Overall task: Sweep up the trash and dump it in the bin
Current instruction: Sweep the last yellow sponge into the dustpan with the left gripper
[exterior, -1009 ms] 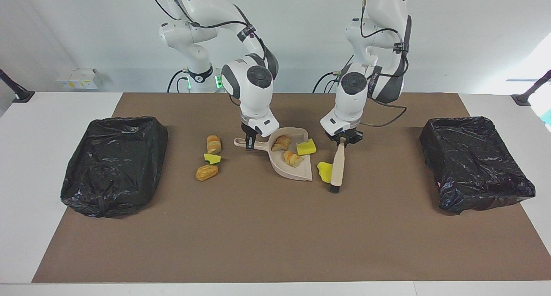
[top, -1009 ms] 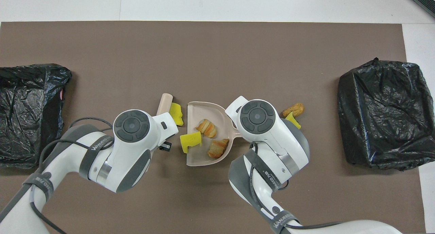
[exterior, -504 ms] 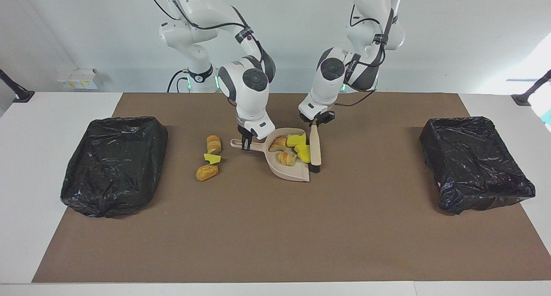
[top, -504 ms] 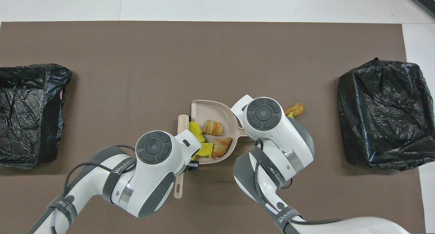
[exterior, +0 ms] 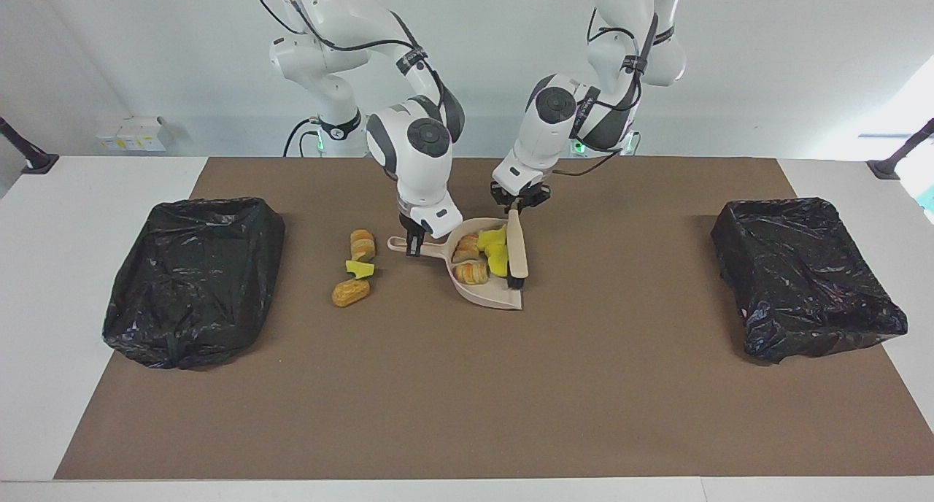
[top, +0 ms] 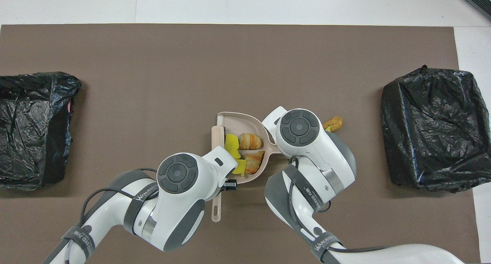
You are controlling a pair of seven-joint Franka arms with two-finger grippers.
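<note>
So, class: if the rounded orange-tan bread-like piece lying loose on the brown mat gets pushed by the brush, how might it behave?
The rounded orange-tan bread-like piece looks oval, so it may well roll or spin instead of sliding straight. It is far smaller than the beige dustpan, so it is probably light and easily flicked. Its crusty look suggests it holds shape, though that is uncertain.

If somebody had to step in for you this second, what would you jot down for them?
Left gripper: shut on the beige brush, bristles at the mouth of the beige plastic dustpan.
Right gripper: shut on the dustpan's handle.
In the pan: two bread-like pieces and the yellow sponge chunks.
Left on the brown mat, toward the right arm's end: two bread-like pieces and one yellow sponge chunk.
To do: sweep those three in, then dump into a black-bagged bin.
</note>
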